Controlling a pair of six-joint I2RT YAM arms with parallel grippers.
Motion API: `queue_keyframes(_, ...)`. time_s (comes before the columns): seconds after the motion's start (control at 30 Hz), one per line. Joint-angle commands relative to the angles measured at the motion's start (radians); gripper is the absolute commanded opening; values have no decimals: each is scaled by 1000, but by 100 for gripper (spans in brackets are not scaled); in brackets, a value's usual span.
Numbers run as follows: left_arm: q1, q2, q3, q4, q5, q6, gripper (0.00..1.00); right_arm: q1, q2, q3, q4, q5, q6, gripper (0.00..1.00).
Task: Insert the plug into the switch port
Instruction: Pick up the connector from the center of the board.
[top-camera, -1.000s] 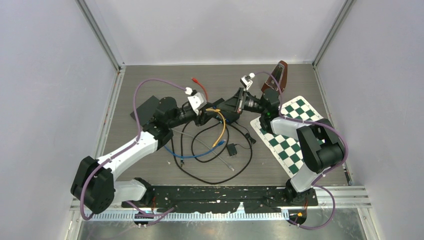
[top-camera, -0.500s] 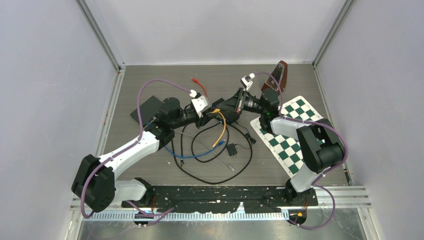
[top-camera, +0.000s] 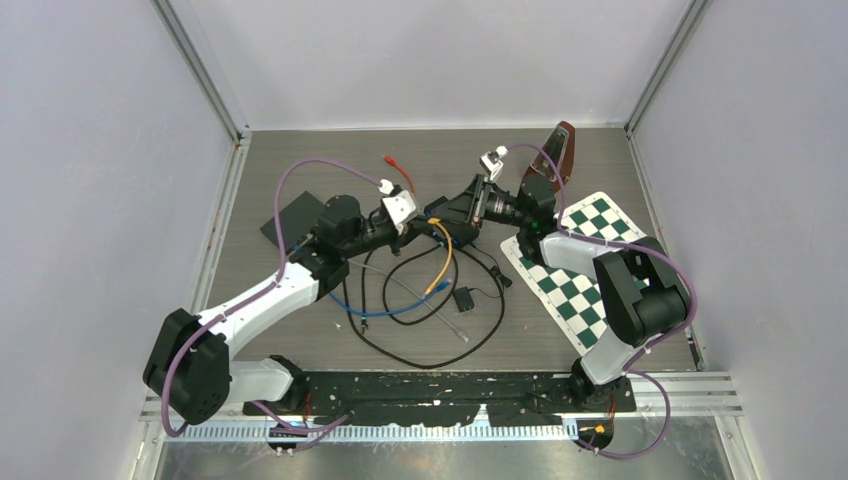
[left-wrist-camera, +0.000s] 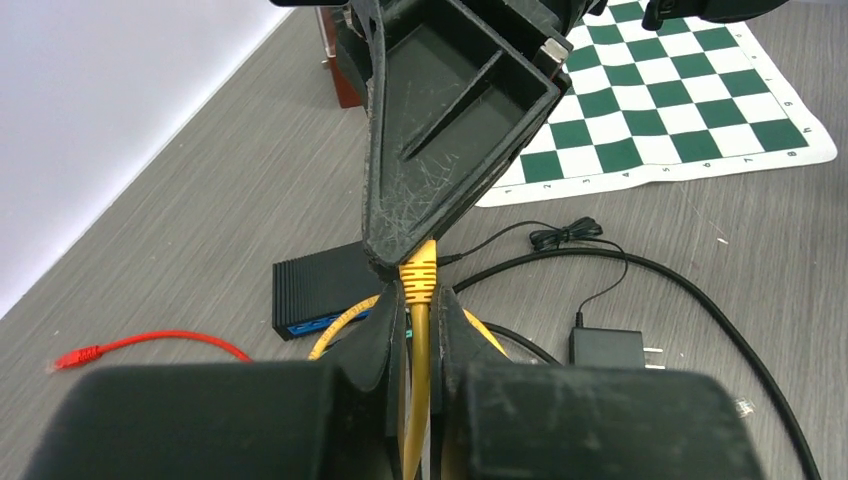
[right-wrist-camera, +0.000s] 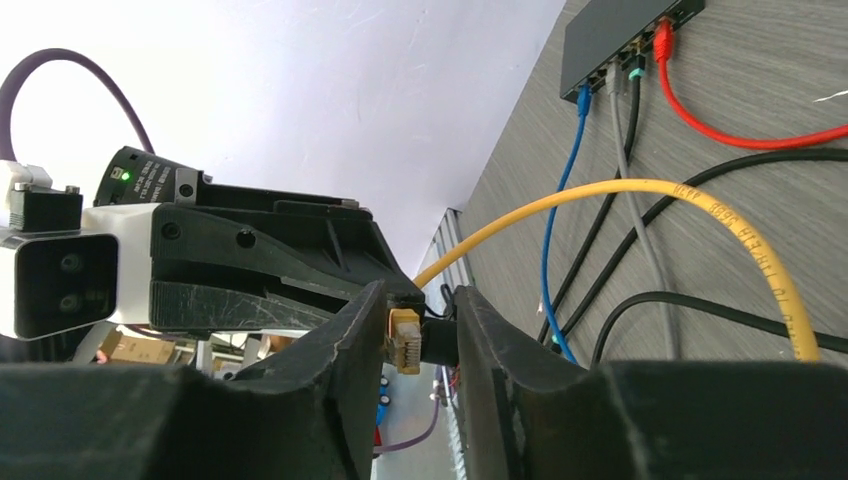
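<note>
Grey wood-grain table (top-camera: 300, 160) is carrying looped cables (top-camera: 400, 355). Left gripper (left-wrist-camera: 418, 300) is clamping the yellow cord (left-wrist-camera: 415, 370) just behind its ribbed boot — the clear plug (right-wrist-camera: 405, 340) is sitting between the parted fingers of the right gripper (right-wrist-camera: 420, 300), well apart from the black boxy switch (right-wrist-camera: 630, 35). Cord print is proving unreadable.

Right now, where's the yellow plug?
Near the centre of the top view, the yellow plug sits where both arms meet: between the fingers of the right tool, with the left tool clamped on its cable just behind.
</note>
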Motion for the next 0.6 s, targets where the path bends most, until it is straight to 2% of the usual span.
queue_keyframes(0.0,-5,-15,-18,68,-39,14,0,5,-26,80,-109,25,-109,43)
queue_keyframes(0.1,-2,-49,-47,80,-123,5,0,4,-59,120,-248,46,-204,60)
queue_keyframes(0.13,4,-65,-53,71,-151,0,0,4,-81,150,-343,67,-271,65)
queue_keyframes(0.23,38,-106,-45,-24,-194,-10,0,-12,-120,224,-593,133,-411,72)
queue_keyframes(0.3,72,-130,-12,-138,-284,-35,0,-31,-141,279,-683,161,-486,76)
queue_keyframes(0.33,97,-143,6,-189,-328,-48,0,-38,-148,302,-697,166,-512,89)
queue_keyframes(0.37,127,-156,16,-219,-375,-54,0,-54,-150,312,-718,174,-533,96)
queue_keyframes(0.47,233,-219,38,-252,-520,41,0,-71,-135,386,-815,189,-615,96)
queue_keyframes(0.57,318,-263,95,-238,-655,163,0,-72,-117,466,-991,291,-736,95)
